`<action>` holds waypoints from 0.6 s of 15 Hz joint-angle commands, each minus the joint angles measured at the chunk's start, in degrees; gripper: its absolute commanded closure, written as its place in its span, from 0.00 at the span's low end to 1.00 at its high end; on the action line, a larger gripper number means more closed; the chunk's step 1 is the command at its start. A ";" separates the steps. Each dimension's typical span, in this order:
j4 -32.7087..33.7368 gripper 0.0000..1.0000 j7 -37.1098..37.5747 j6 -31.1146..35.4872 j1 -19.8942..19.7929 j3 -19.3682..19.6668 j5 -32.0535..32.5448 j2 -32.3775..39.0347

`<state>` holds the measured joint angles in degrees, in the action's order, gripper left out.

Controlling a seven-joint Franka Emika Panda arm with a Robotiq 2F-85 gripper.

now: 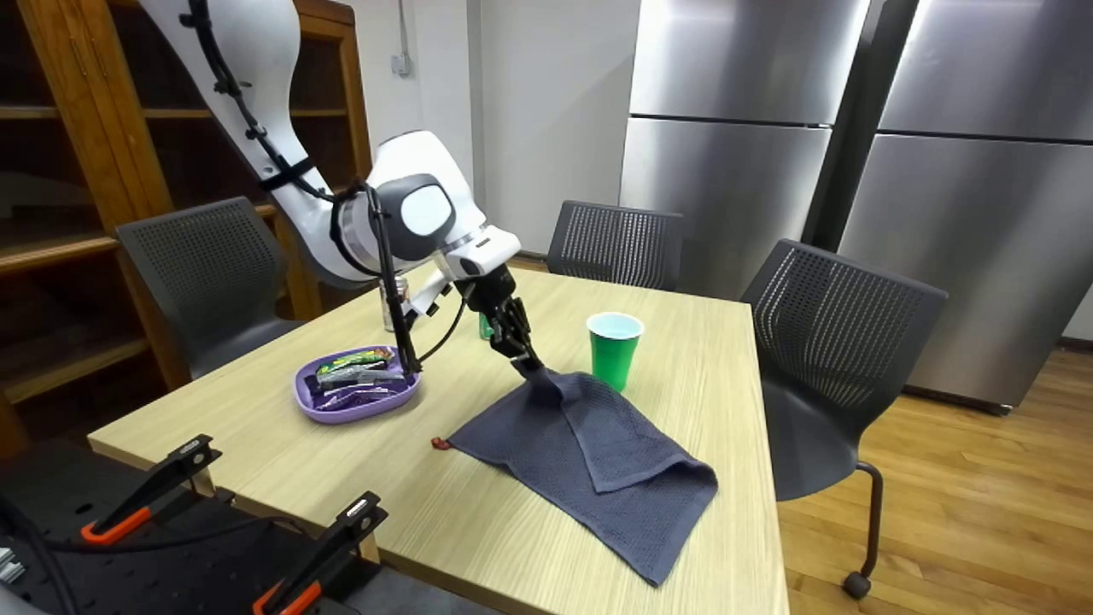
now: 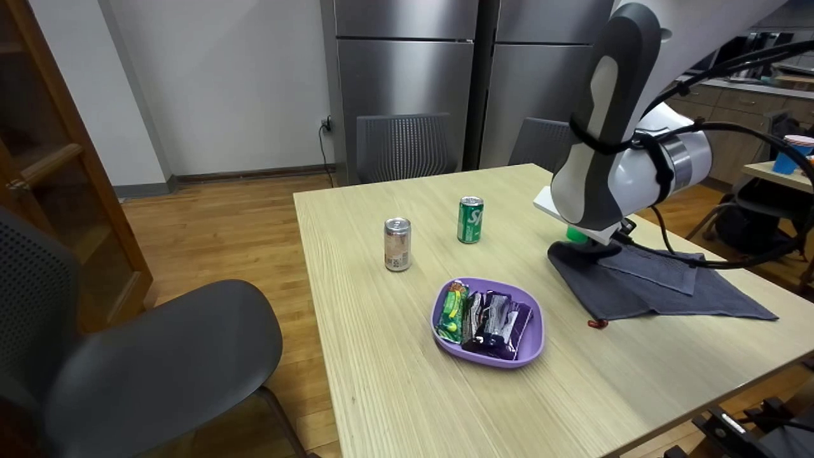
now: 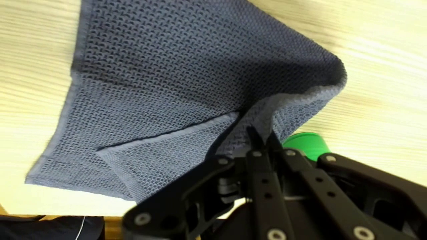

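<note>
A dark grey-blue woven cloth (image 1: 555,453) lies on the wooden table, with part of it folded over on top. My gripper (image 1: 528,363) is shut on a bunched, lifted portion near the cloth's far edge. In the wrist view the black fingers of the gripper (image 3: 264,138) pinch the gathered fabric, and the cloth (image 3: 160,63) spreads out beyond them. Close by the fingers stands a green cup (image 1: 612,359), upright with a light blue inside; its side (image 3: 308,145) shows partly behind the gripper. The arm hides the fingertips in an exterior view, where the cloth (image 2: 636,296) extends to the right.
A purple tray (image 2: 536,331) holds several wrapped snacks. Behind it stand a green can (image 2: 470,220) and a pale can (image 2: 397,245). A small red item (image 1: 441,443) lies at a cloth corner. Chairs surround the table; clamps (image 1: 329,547) sit at its near edge.
</note>
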<state>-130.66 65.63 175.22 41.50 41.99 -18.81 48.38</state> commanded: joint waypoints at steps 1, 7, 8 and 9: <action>-2.77 0.99 2.20 -4.98 4.36 2.95 1.03 -3.85; -3.57 0.99 5.87 -11.01 9.00 5.50 3.44 -6.35; -3.60 0.99 6.87 -11.95 10.03 6.08 4.05 -6.67; -3.59 0.99 7.96 -12.94 11.00 6.63 4.69 -6.97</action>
<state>-132.51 69.90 166.05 49.32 46.43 -17.18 45.01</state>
